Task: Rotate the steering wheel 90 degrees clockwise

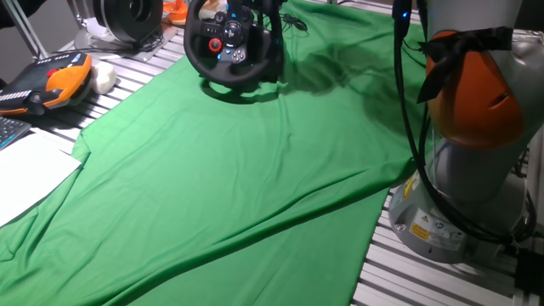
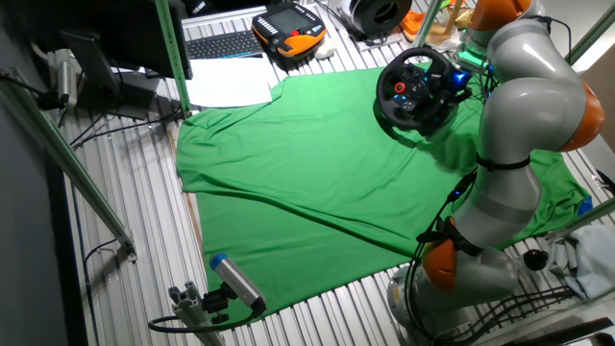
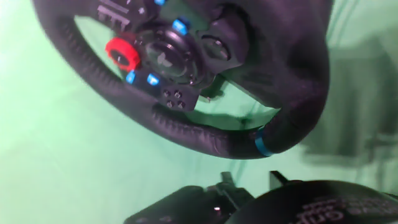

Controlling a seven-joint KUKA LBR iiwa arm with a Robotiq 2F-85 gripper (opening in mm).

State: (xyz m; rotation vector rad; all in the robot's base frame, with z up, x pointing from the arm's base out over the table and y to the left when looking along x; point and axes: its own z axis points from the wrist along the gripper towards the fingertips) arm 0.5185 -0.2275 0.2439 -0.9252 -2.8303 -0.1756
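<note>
While the steering wheel (image 3: 186, 87) filled the hand view, you needed a firm rim grip before turning; the tool was partly open.

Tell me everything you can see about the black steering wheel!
The steering wheel is round and black, with a thick rim that looks like stitched leather. A blue stripe marks the rim. Its hub has a red knob and small blue buttons. It stands tilted on a black base at the far end of the green cloth, resting on it. The robot arm reaches close to it, but whether the gripper touches it cannot be told.
</note>
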